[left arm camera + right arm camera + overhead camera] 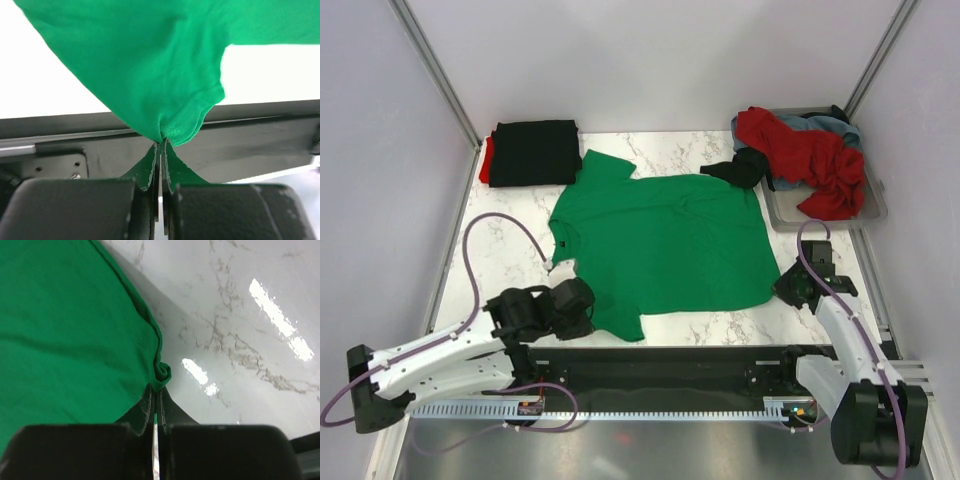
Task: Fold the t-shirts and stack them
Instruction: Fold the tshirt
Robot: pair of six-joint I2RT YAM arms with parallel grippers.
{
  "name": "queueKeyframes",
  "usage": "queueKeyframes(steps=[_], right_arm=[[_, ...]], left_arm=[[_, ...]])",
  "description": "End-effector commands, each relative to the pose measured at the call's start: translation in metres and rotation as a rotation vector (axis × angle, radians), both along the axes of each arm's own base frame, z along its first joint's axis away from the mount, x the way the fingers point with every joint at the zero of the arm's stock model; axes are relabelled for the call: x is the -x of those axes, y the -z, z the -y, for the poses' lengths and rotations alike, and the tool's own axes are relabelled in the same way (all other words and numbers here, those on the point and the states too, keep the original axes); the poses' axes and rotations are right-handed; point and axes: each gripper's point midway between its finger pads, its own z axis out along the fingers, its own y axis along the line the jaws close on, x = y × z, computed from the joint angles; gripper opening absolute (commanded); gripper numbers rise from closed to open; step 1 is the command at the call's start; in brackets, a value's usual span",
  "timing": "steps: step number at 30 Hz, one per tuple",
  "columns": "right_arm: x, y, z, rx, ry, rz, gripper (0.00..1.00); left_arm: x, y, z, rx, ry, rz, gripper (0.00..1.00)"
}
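The bright green cloth t-shirt [665, 240] is spread flat on the white marble table [510, 250]. Its near left corner is pinched tight in the left gripper [160, 150]. Its near right corner is pinched tight in the right gripper [156, 391]. A folded black t-shirt [533, 152] is laid far left, close beside the green one.

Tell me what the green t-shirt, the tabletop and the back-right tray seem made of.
The green t-shirt looks like soft matte knit cloth: it wrinkles and shows a stitched hem. The tabletop is glossy white with grey veins, marble or marble-look laminate; lamps glare off it. The tray is probably plastic, with a thin smooth greyish rim.
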Motion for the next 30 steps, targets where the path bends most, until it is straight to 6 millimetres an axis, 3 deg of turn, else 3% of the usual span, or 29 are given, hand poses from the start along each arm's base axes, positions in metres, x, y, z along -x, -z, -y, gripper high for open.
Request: queueKeyframes(steps=[1,8,11,18,22,25,26,30], right_arm=[[0.017,-0.020,-0.013,-0.064,-0.031,-0.016,0.00],[0.048,-0.041,-0.027,-0.129,-0.048,0.017,0.00],[0.050,-0.051,-0.035,-0.165,-0.074,0.032,0.00],[0.034,-0.066,-0.026,-0.104,-0.098,0.045,0.00],[0.012,-0.072,-0.031,-0.133,-0.109,0.067,0.00],[-0.011,-0.084,-0.033,-0.125,-0.109,0.102,0.00],[-0.018,-0.082,-0.033,-0.117,-0.113,0.089,0.00],[-0.046,-0.082,-0.024,-0.062,-0.116,0.077,0.00]], left_arm=[[-0.013,-0.035,-0.030,-0.079,-0.040,0.103,0.02],[-0.007,-0.075,-0.051,-0.071,-0.053,0.138,0.02],[-0.008,-0.094,-0.053,-0.054,-0.056,0.159,0.02],[-0.028,-0.127,-0.060,-0.174,-0.019,0.251,0.02],[-0.059,-0.145,-0.048,-0.260,0.031,0.324,0.02],[-0.085,-0.142,-0.044,-0.300,0.059,0.307,0.02],[-0.099,-0.146,-0.035,-0.266,0.057,0.336,0.02],[-0.140,-0.138,-0.038,-0.244,0.047,0.309,0.02]])
